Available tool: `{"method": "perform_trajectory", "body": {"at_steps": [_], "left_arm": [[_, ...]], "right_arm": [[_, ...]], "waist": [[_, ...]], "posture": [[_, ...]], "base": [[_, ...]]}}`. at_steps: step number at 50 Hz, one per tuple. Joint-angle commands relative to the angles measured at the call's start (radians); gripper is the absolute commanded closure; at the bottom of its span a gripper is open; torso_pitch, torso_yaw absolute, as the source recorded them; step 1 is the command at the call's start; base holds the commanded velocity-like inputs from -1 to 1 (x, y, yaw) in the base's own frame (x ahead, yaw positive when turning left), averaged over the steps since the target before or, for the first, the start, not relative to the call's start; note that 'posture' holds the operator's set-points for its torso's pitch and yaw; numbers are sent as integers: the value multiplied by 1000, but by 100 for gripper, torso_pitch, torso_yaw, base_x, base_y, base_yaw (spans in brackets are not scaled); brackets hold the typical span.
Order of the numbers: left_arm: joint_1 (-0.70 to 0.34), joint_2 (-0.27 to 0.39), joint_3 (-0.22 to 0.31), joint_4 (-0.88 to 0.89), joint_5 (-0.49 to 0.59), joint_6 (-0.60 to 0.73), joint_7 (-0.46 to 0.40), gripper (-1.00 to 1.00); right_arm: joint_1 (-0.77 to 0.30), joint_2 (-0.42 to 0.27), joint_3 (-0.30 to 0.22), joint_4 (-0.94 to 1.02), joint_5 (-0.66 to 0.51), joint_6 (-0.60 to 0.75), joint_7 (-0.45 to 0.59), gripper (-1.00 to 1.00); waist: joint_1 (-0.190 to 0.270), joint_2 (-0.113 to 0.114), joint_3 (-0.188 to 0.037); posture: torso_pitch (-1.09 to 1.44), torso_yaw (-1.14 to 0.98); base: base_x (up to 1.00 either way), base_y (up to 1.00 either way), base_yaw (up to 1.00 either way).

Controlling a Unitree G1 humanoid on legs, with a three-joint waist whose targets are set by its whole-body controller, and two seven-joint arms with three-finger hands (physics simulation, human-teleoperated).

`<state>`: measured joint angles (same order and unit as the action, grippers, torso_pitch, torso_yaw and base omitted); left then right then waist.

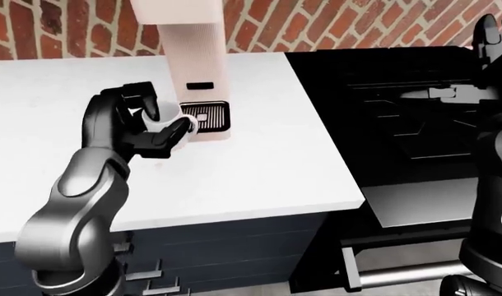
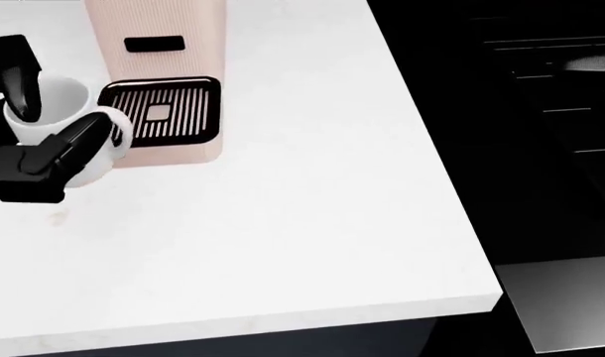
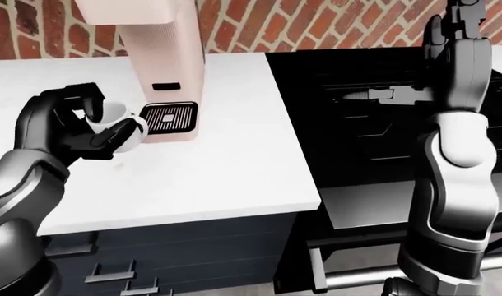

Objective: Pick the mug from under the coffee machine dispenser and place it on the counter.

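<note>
With the left hand (image 1: 144, 123) clenched round the white mug (image 2: 59, 126), held just left of the coffee machine (image 1: 189, 74) and clear of its drip tray (image 2: 164, 110), the placing step appears in hand; next, lower the mug onto the counter (image 2: 303, 223) and release, while the right hand (image 3: 457, 28) hangs raised, grasping nothing.

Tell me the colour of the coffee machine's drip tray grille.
Black, slatted, with a pale square at its centre; the drip tray grille shows best in the head view.

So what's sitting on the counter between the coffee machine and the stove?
Nothing: in the head view the white counter is bare from the coffee machine to the black stove.
</note>
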<state>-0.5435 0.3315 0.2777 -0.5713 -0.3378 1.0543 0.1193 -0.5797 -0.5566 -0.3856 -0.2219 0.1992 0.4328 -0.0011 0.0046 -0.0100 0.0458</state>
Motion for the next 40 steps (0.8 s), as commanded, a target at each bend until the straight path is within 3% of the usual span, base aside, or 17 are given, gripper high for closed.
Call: {"method": "perform_trajectory", "body": {"at_steps": [1, 18, 32, 40], "left_arm": [[-14, 13, 21, -46, -7, -23, -15, 100], [167, -13, 47, -87, 69, -84, -140, 100], [131, -12, 77, -50, 99, -110, -129, 100], [160, 5, 86, 29, 124, -204, -113, 100]], "right_arm": [[-26, -18, -14, -27, -2, -27, -4, -100], [-30, -20, -14, -34, -1, -20, -2, -100], [-34, -23, -15, -35, 4, -16, -1, -100], [-28, -20, -15, -41, 4, -15, 1, -100]], "waist": [[1, -2, -24], [3, 0, -25], [5, -4, -26], [5, -2, -26]], "posture": [[0, 0], [0, 0], [0, 0], [0, 0]], "base": [[0, 0, 0], [0, 0, 0], [0, 0, 0], [0, 0, 0]]}}
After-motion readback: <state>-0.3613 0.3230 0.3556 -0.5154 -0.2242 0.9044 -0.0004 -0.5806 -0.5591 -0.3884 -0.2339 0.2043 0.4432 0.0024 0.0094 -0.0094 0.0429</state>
